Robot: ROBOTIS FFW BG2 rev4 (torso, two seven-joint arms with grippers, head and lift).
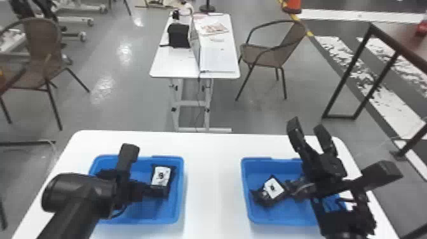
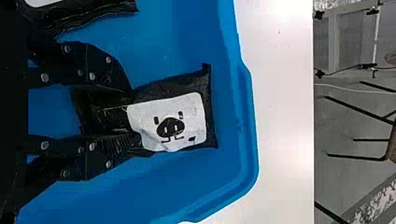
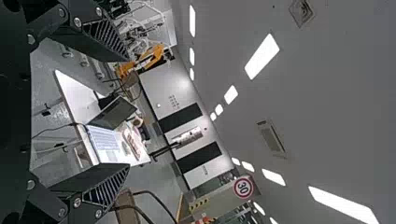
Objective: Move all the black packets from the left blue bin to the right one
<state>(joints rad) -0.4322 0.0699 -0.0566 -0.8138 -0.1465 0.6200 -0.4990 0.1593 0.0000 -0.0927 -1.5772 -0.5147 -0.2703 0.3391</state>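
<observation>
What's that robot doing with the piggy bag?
The robot's left claw has squeezed a black packet with a pig face inside the left blue bin. Another packet is in that bin too. The right blue bin already holds at least one packet. The right claw is open and empty.

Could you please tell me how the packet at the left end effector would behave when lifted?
The packet will probably flex, since its black wrapping is creased beside the left end effector. It seems unlikely to roll, being flattish with squared corners. Its free end may droop, as it juts past the fingers.
</observation>
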